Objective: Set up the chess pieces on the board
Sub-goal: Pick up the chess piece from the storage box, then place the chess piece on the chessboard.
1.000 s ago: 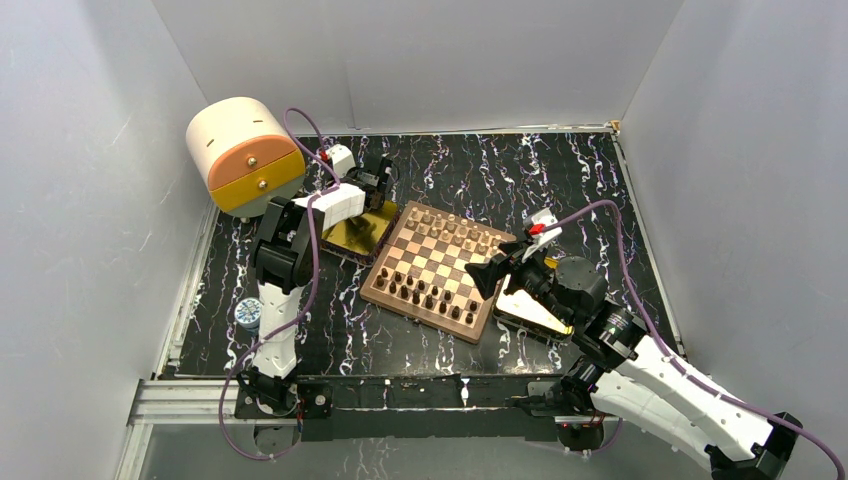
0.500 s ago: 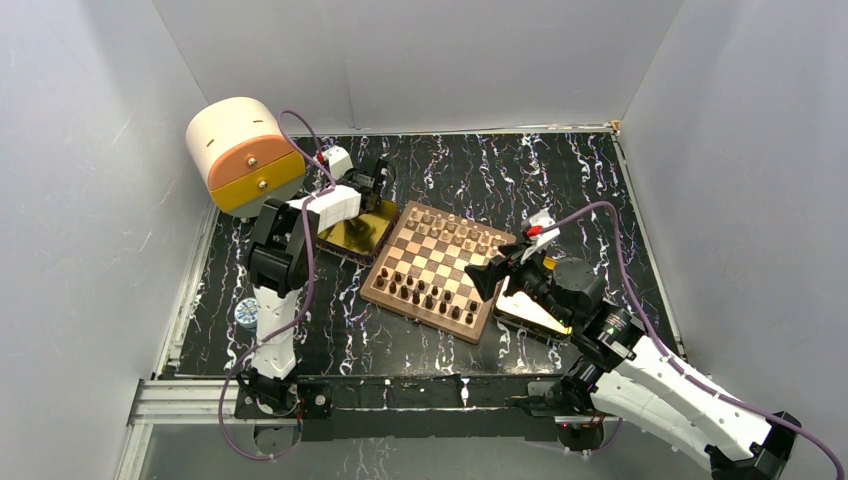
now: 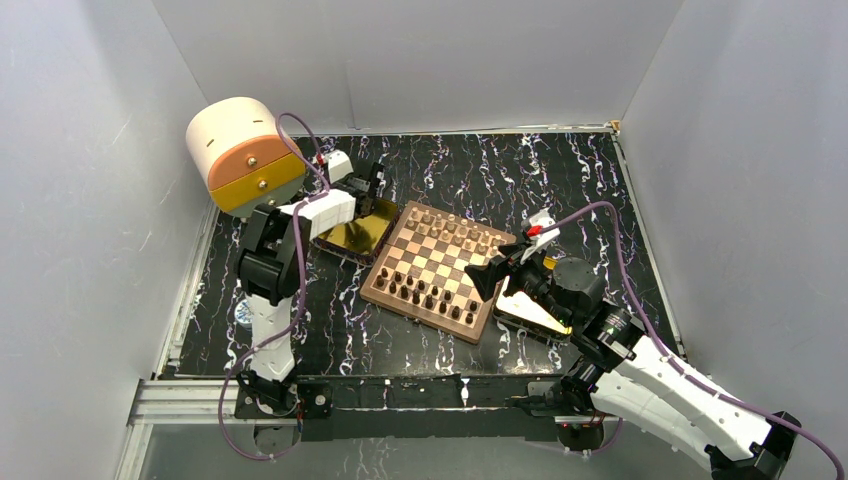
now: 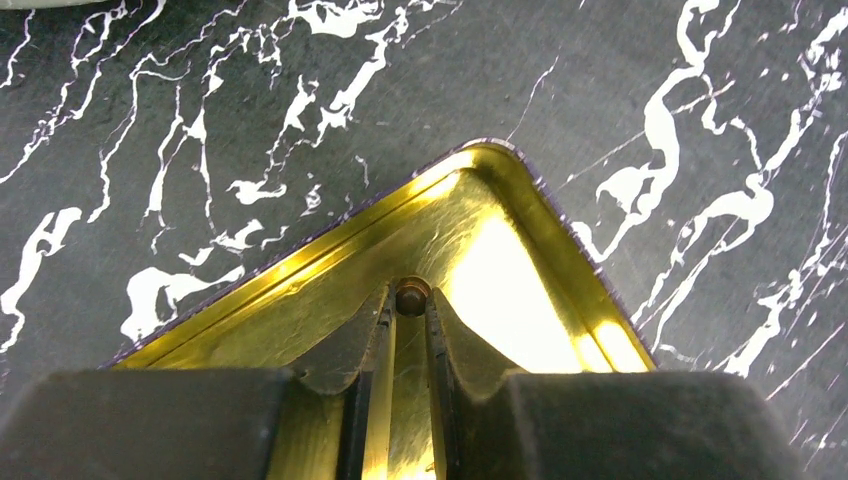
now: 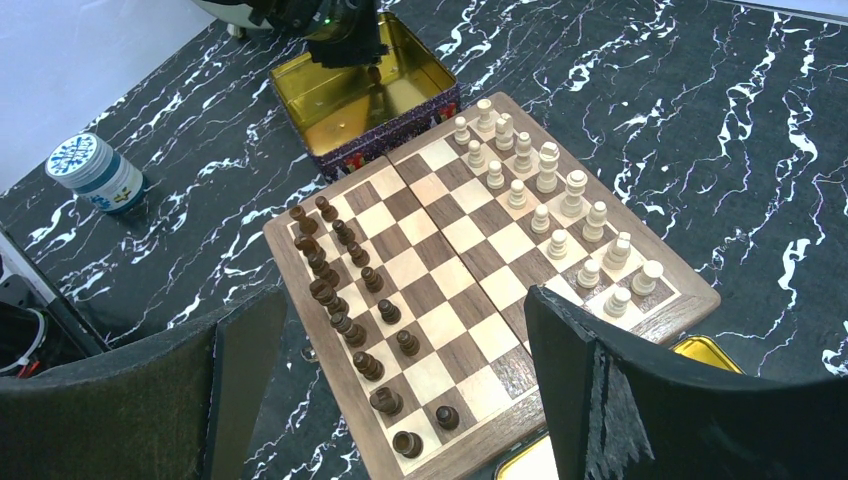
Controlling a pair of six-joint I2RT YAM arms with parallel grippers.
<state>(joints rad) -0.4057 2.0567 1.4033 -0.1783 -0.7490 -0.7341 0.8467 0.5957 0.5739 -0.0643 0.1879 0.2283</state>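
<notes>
The left gripper (image 4: 410, 312) hung over the far corner of the gold tray (image 4: 545, 245), left of the board (image 3: 437, 268), nearly closed and pinching one small dark piece (image 4: 411, 295). The right gripper (image 3: 480, 280) gaped wide and held nothing at the board's right edge. On the board, dark pieces (image 5: 340, 290) lined the near rows and light pieces (image 5: 545, 200) the far rows.

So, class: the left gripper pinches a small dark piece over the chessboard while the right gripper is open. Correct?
No: the left gripper pinches the small dark piece over the gold tray, not the chessboard, as the left wrist view shows. The right gripper is open.
</notes>
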